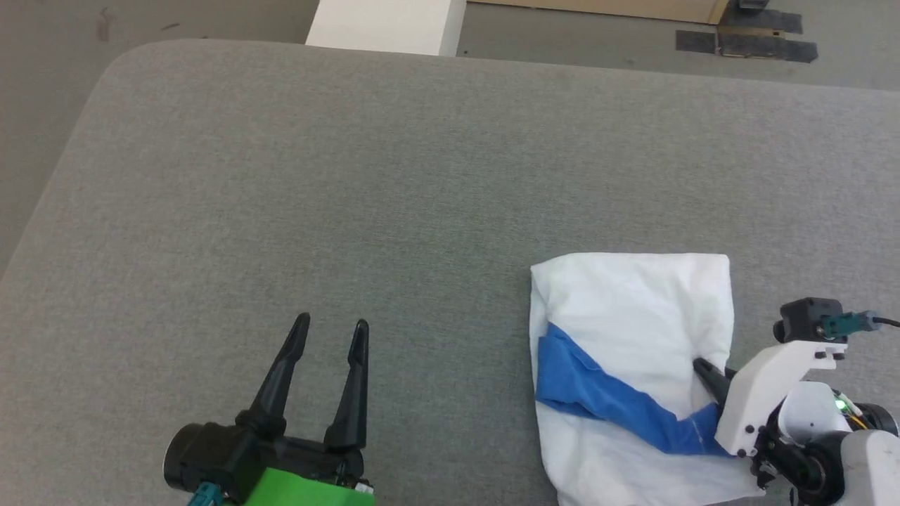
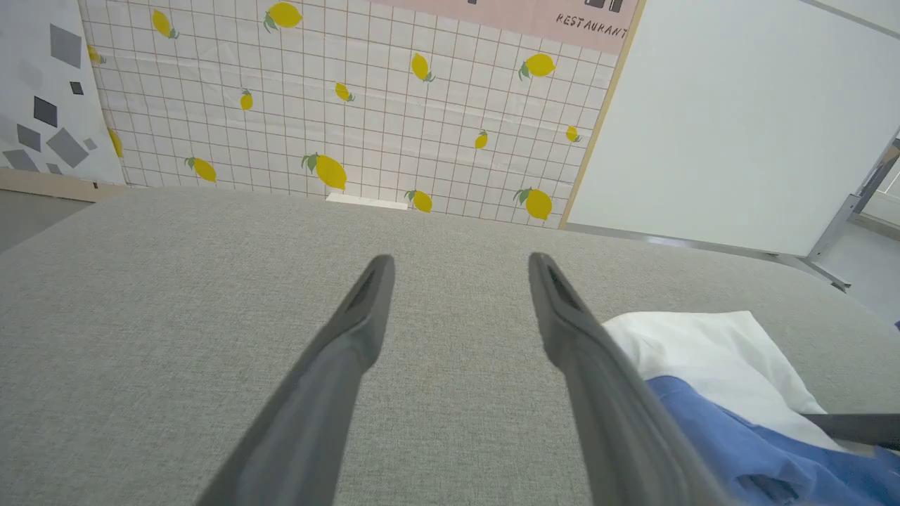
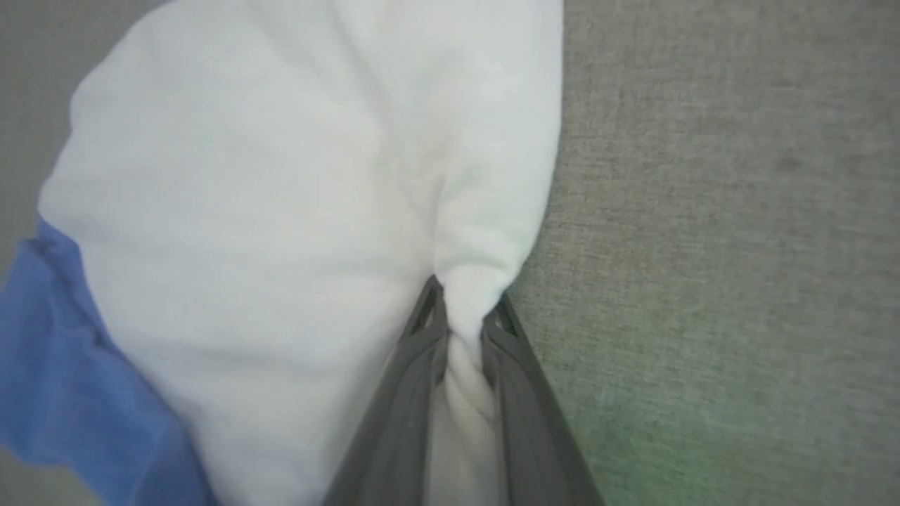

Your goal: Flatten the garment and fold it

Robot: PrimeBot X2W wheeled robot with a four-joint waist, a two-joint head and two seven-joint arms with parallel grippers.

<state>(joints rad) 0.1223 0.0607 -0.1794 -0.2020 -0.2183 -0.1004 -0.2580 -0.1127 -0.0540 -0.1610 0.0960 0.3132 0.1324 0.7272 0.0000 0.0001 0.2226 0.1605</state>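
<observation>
The garment (image 1: 633,309), a white T-shirt with a blue sleeve across it, lies folded into a rough rectangle on the grey surface at the lower right of the head view. My right gripper (image 1: 703,369) sits at its right edge, shut on a pinch of white cloth; the right wrist view shows the garment (image 3: 281,176) bunched between the two dark fingers of the right gripper (image 3: 464,309). My left gripper (image 1: 330,327) stands open over bare grey surface to the left of the shirt, nothing between its fingers. From the left wrist view, the garment (image 2: 710,351) lies to the right of the left gripper (image 2: 457,263).
The grey fabric surface (image 1: 351,176) has rounded corners and a far edge at the top. A white box (image 1: 387,24) stands on the floor beyond it. A lemon-patterned wall (image 2: 351,105) and a white panel (image 2: 738,119) stand behind the surface.
</observation>
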